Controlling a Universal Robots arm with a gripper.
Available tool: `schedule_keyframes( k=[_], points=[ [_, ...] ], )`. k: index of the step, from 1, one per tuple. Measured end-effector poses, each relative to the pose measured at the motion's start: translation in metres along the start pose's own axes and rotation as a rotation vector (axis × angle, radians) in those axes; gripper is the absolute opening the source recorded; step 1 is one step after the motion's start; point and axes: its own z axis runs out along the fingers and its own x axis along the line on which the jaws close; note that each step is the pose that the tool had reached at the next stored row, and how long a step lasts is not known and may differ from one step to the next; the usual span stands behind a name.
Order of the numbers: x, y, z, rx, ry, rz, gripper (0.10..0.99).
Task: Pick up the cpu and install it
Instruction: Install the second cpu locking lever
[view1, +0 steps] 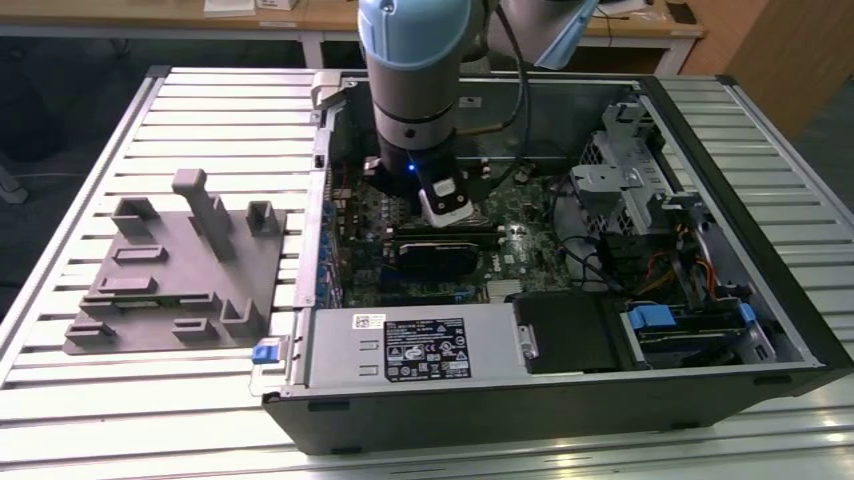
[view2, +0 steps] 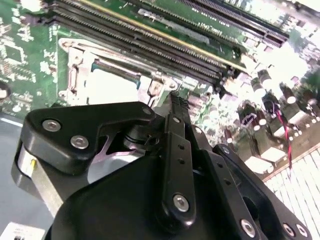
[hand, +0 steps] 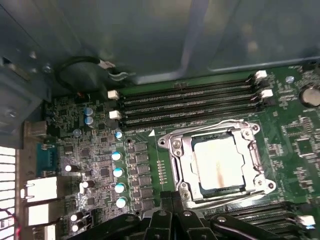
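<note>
The cpu (hand: 218, 164) sits flat inside the square metal-framed socket (hand: 176, 150) on the green motherboard (hand: 295, 145), lower right of centre in the first wrist view; silver top with a faint brownish smear. In the second wrist view the cpu (view2: 112, 87) shows as a pale square in the same socket (view2: 70, 75), upper left of frame, just above the black claw (view2: 172, 100) linkage.

Claw state: shut. In the first wrist view the claw (hand: 172, 197) pokes up from the bottom edge, just beside the socket's lower left corner, not holding the cpu.

Long memory slots (hand: 190, 102) run beside the socket, towards the case wall. A row of small blue-topped capacitors (hand: 117, 172) stands left of the socket in that frame.

Exterior view: the arm (view1: 416, 90) reaches down into the open computer case (view1: 747, 150), centre of frame, its white-and-black wrist end low over the board near a dark block (view1: 447, 255). Power supply (view1: 414, 345) with a label lies along the case's near edge. A grey plastic fixture (view1: 174, 270) sits on the slatted desk (view1: 214, 110) at the exterior view's left, close beside the case.
</note>
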Motion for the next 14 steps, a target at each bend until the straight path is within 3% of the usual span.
schedule_keyframes(
  k=[4,5,7,9,11,14],
  points=[
    [0.0000,0.0029,-0.0092,0.000,0.0001,0.000,0.106],
    [0.0001,0.0036,-0.0096,0.004,-0.0008,0.000,0.106],
    [0.0001,0.0053,-0.0094,0.037,-0.0060,-0.002,0.106],
    [-0.0011,0.0071,-0.0089,0.063,-0.0104,-0.003,0.106],
    [-0.0047,0.0092,-0.0082,0.075,-0.0125,-0.004,0.106],
    [-0.0107,0.0140,-0.0068,0.081,-0.0134,-0.004,0.106]
  ],
)
